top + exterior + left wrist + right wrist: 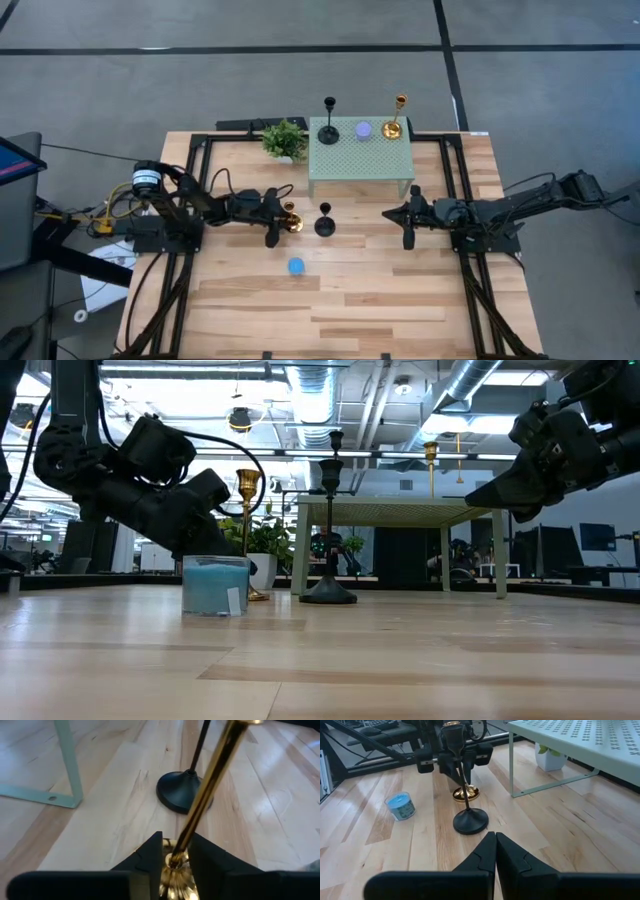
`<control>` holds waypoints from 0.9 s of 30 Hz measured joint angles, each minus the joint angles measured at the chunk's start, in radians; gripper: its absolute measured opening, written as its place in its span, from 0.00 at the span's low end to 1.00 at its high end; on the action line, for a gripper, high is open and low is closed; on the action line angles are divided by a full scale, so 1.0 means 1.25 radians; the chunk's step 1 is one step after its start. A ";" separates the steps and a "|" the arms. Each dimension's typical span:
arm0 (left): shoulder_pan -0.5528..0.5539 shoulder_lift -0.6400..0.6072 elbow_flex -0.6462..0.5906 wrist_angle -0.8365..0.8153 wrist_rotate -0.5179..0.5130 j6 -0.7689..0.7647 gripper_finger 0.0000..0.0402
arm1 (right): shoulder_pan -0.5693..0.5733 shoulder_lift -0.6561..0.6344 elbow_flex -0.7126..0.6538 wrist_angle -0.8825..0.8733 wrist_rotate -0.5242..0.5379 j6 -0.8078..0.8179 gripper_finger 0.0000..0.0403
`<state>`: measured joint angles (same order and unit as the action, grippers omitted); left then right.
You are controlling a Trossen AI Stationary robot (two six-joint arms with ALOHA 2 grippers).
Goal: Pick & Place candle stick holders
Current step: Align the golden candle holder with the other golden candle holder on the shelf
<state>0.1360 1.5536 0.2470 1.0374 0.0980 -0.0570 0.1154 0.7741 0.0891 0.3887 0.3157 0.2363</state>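
The left gripper is seen low over the wooden table, a little toward nine o'clock from its centre. Its fingers are set either side of the stem of a gold holder, just above the base, with a slight gap visible; whether the stem is pinched cannot be told. Just beside it, toward three o'clock, a black holder is stood upright on the wood. A low blue holder is placed toward six o'clock from the gripper, apart from it.

At twelve o'clock a pale green stand is found, carrying a second black holder, a purple holder and a second gold holder in a row. A small green plant is set just beside the stand, at its nine o'clock.

The right gripper is held at three o'clock from the black floor piece, well apart, its fingers pressed together on nothing.
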 joint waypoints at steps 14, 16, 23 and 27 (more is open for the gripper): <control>0.000 -0.001 0.001 0.001 -0.028 -0.027 0.07 | -0.001 0.000 0.000 0.000 0.000 0.000 0.00; 0.000 -0.001 0.001 0.001 -0.033 -0.027 0.06 | -0.001 0.000 0.000 0.000 0.000 0.000 0.00; -0.005 -0.026 -0.001 -0.022 -0.038 -0.037 0.05 | -0.001 0.000 0.000 0.000 0.000 0.000 0.00; -0.005 -0.074 -0.002 -0.046 -0.037 -0.046 0.04 | 0.000 0.000 0.000 0.000 0.000 0.000 0.00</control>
<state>0.1291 1.4609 0.2446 0.9802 0.0519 -0.1146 0.1150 0.7742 0.0891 0.3893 0.3153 0.2359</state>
